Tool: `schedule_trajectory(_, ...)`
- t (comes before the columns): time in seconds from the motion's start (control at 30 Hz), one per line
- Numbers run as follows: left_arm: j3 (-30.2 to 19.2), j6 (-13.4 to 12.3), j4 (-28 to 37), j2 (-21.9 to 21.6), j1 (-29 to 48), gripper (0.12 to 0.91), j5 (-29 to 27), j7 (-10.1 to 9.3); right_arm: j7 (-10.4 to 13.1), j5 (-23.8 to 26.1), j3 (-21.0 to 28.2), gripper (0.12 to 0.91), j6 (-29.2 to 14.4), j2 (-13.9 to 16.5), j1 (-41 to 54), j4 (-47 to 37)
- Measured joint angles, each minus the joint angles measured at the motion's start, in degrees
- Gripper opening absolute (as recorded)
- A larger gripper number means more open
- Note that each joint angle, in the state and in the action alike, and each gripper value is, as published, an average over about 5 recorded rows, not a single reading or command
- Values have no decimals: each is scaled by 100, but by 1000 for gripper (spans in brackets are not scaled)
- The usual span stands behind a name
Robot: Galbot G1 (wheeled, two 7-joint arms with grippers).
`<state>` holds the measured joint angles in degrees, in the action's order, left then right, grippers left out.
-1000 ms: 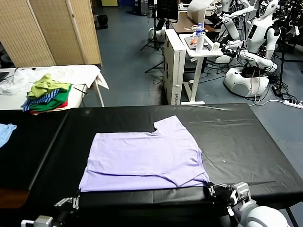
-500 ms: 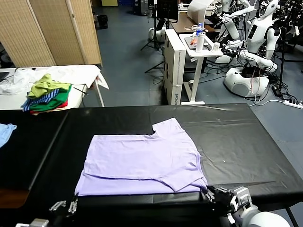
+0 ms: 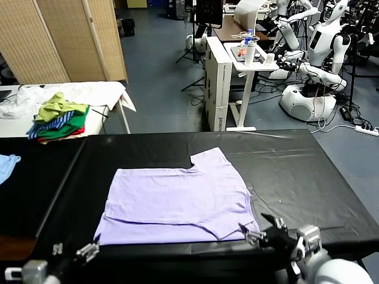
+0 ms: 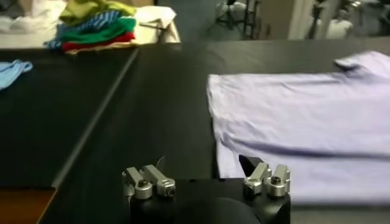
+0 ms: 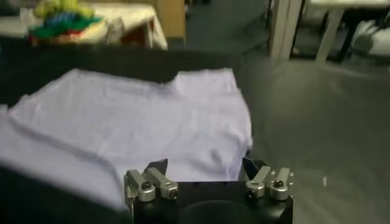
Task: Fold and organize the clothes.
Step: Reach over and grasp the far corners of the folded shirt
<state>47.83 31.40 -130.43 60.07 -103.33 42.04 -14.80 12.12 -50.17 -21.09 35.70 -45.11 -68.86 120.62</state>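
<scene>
a pale lavender short-sleeved t-shirt of thin fabric (image 3: 180, 204) lies flat on the black-covered desk (image 3: 308, 177), folded across itself, with one sleeve pointing to the far side and its near hem running along close to the desk's near edge. in the head view the left gripper (image 3: 83, 251) sits low at the near edge, just beside the shirt's near left corner, its fingers (image 4: 149, 181) spread apart with nothing between them. the right gripper (image 3: 260, 231) is at the near edge too, just beside the shirt's near right corner, its fingers (image 5: 149, 182) likewise spread wide and empty. whether either gripper touches the fabric cannot be told. in the left wrist view the shirt's hem lies just ahead of the gripper, and in the right wrist view the lavender cloth spreads out beyond the open fingers. a small light blue cloth (image 3: 7, 165) rests at the far left of the desk, well apart from the shirt. behind, on a white side table (image 3: 100, 94), sits a pile of green, yellow and striped clothes (image 3: 59, 116)
</scene>
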Motion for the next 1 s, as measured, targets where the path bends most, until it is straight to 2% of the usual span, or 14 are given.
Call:
schedule_trajectory(0.07,-112,113,112,-113,453,907,230,-127,73,-31,308,907,71,-75,525,-335)
schedule_trajectory(0.13,-263,148,248,-238,864,907,381,-164,100,-54,612,907,119,-169,1036,-684)
schedule_trajectory(0.33,-905,136,907,-692,1988,907,906,-139,95,-43,1471,907,236,-515,2326,-1750)
schedule_trajectory(0.53,-1737,245,1884,-999,3236,907,1469,-119,63,-9,2039,907,318,-834,3144,-2552)
schedule_trajectory(0.77,-2573,287,2805,-1055,4354,907,1428,32,91,51,2470,907,364,-1154,3643,-3161)
schedule_trajectory(1.0,-2974,249,3396,-1091,4890,907,1335,165,107,94,2744,907,382,-1407,3908,-3568)
